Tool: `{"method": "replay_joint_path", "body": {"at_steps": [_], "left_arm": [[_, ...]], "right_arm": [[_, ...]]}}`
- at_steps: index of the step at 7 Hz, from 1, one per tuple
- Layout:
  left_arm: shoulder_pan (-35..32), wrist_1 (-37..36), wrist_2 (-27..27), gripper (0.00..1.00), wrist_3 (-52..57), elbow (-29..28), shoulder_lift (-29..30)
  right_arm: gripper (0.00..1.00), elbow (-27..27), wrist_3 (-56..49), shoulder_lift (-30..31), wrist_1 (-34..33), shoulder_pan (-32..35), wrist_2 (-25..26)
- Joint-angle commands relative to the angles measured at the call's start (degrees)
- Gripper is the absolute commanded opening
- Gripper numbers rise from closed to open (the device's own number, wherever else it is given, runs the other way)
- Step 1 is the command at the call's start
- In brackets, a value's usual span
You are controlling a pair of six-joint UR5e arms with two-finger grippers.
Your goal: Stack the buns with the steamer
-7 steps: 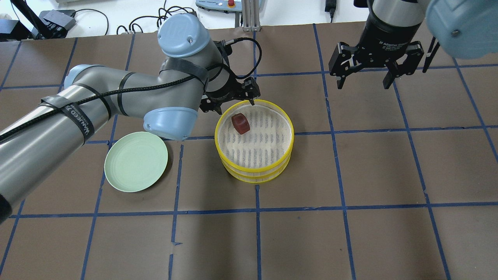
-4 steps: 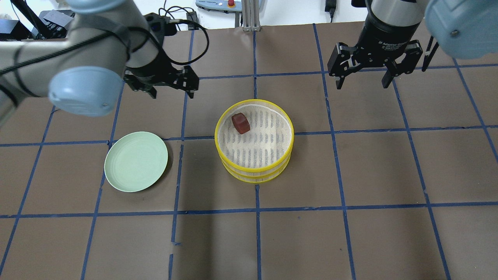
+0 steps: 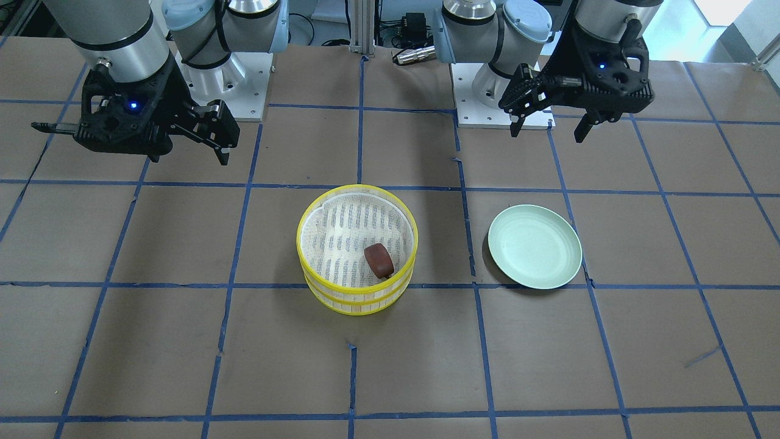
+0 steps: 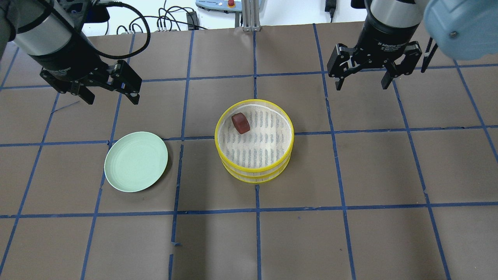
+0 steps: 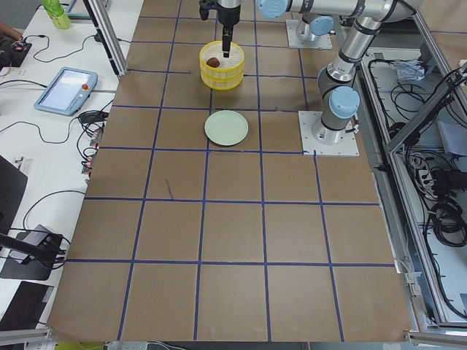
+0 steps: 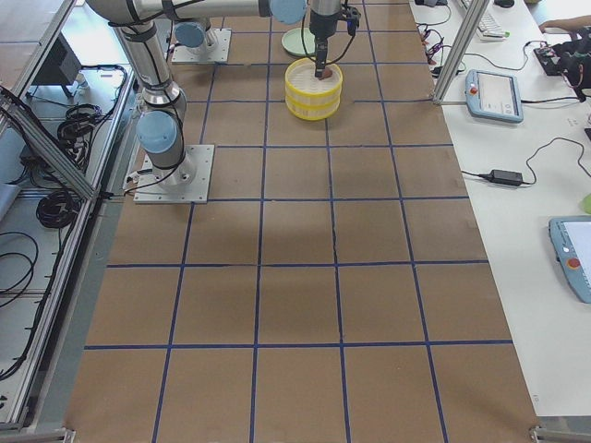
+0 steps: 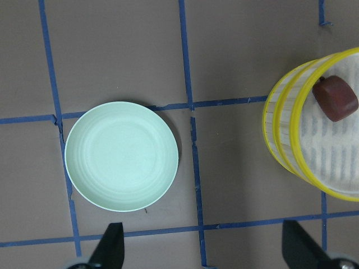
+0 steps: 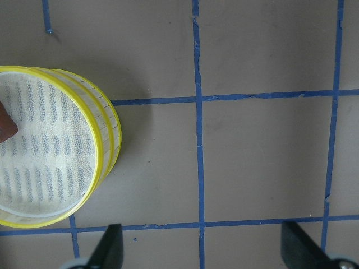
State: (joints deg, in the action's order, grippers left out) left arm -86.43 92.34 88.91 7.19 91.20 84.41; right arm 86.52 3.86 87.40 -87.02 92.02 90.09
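Note:
The yellow two-tier steamer [image 4: 253, 175] stands at the table's middle. The dark reddish-brown bun [image 4: 241, 123] lies on the top tier's mat, near its far-left rim; it also shows in the front view [image 3: 379, 260]. The white bun is hidden. My left gripper [image 4: 111, 95] is open and empty, raised over the table beyond the plate, well left of the steamer. My right gripper [image 4: 362, 83] is open and empty, raised beyond and right of the steamer. The left wrist view shows the steamer [image 7: 283, 147] and the bun [image 7: 335, 98].
An empty pale green plate [image 4: 136, 161] lies left of the steamer, apart from it; it also shows in the left wrist view [image 7: 122, 156]. Brown paper with blue tape lines covers the table. Cables and devices lie beyond the far edge.
My left arm has pulled away from the steamer's far-left rim and swung left, its open gripper now beyond the plate. The bun, steamer, plate and right gripper have not moved.

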Motion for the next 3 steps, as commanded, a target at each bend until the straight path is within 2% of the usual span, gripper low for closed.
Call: {"method": "replay_joint_path", "body": {"at_steps": [1,3], "left_arm": [[0.4,0.0,-0.1,1.00,0.1,0.5,-0.4],[0.4,0.2,-0.1,1.00,0.1,0.1,-0.5]], "right_arm": [[1.00,0.0,0.0,0.0,0.0,0.0,0.0],[1.00,0.1,0.1,0.0,-0.1,0.0,0.0]]}}
